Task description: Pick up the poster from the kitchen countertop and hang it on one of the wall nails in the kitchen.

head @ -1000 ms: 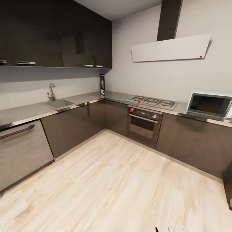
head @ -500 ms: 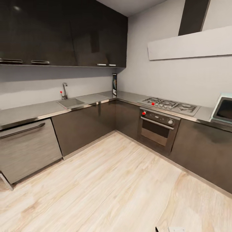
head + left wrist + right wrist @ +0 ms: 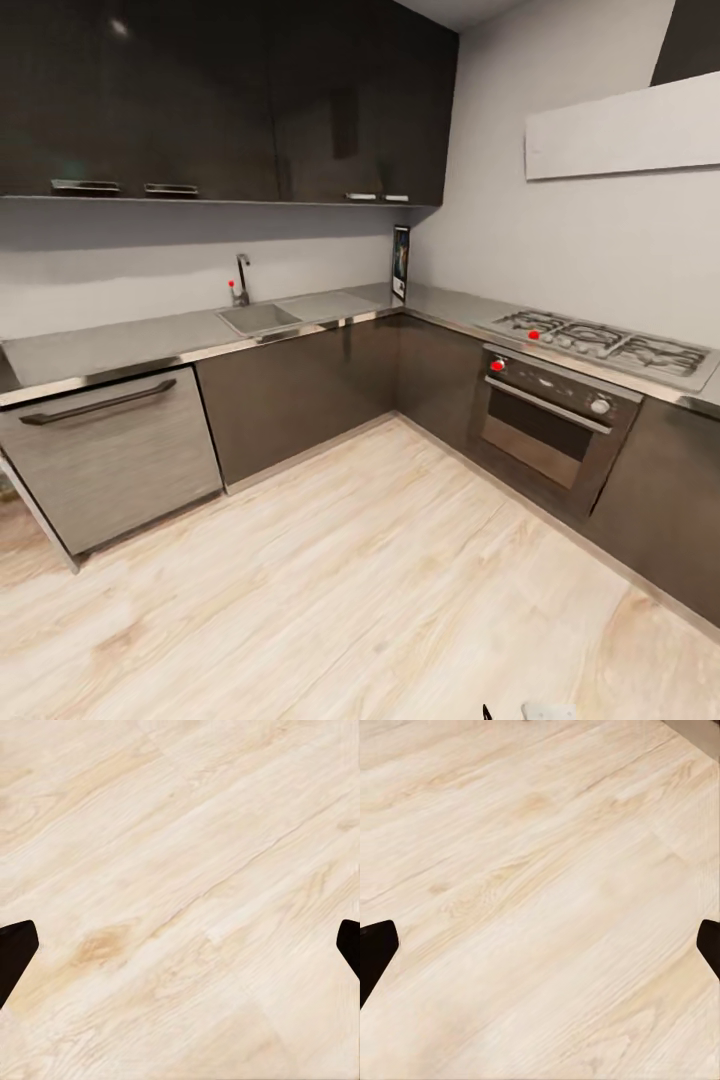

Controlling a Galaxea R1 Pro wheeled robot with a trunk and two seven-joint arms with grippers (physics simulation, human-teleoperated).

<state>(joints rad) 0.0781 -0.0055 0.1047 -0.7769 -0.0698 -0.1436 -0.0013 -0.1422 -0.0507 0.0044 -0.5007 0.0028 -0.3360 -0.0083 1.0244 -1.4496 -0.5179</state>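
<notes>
The poster (image 3: 400, 263) stands upright in the far corner of the grey L-shaped kitchen countertop (image 3: 120, 345), leaning at the wall under the dark upper cabinets; it looks small and thin from here. In the left wrist view my left gripper (image 3: 180, 952) is open, its dark fingertips (image 3: 15, 952) wide apart over bare wooden floor. My right gripper (image 3: 540, 952) is open too, with its fingertips (image 3: 375, 952) spread above the floorboards. Both grippers hold nothing and are far from the poster.
A sink (image 3: 258, 317) with a tap (image 3: 241, 277) is set in the left run of the worktop. The hob (image 3: 600, 345) and oven (image 3: 548, 425) sit in the right run, under a grey hood (image 3: 620, 130). A dishwasher front (image 3: 110, 455) stands at left. Light wooden floor (image 3: 380, 580) lies between me and the cabinets.
The whole view has swung left: the corner, hob and poster have slid rightward in the picture, and the microwave has left the frame. The poster stays in its corner.
</notes>
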